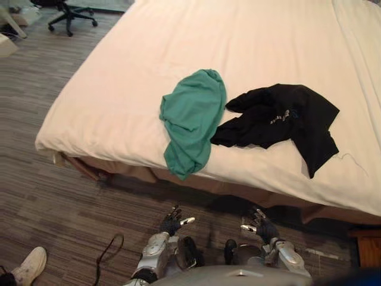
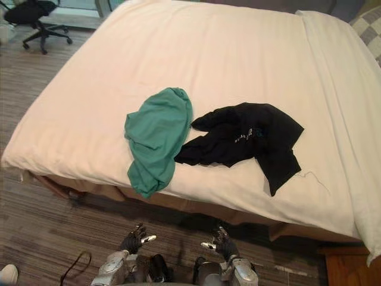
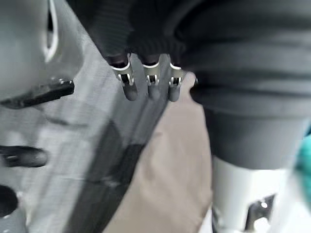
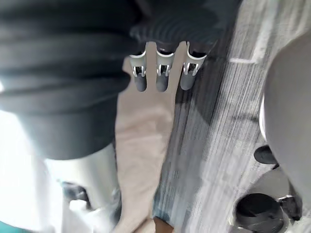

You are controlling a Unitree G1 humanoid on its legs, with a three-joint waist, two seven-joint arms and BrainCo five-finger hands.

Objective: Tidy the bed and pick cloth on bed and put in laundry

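Our left hand [image 1: 172, 222] and right hand [image 1: 257, 224] hang low above the floor [image 1: 53, 202] before the bed [image 1: 149, 53], fingers loosely straight and holding nothing. On the bed, a green cloth [image 1: 191, 119] reaching the near edge touches a black cloth [image 1: 280, 116] on its right. An office chair [image 1: 70, 15] stands beyond.

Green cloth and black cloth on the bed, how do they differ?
The green cloth is plain and droops over the near edge of the bed; the black cloth has small pale print and lies wholly on top. The green cloth is bunched narrow, the black cloth sprawls wider. Both are crumpled.
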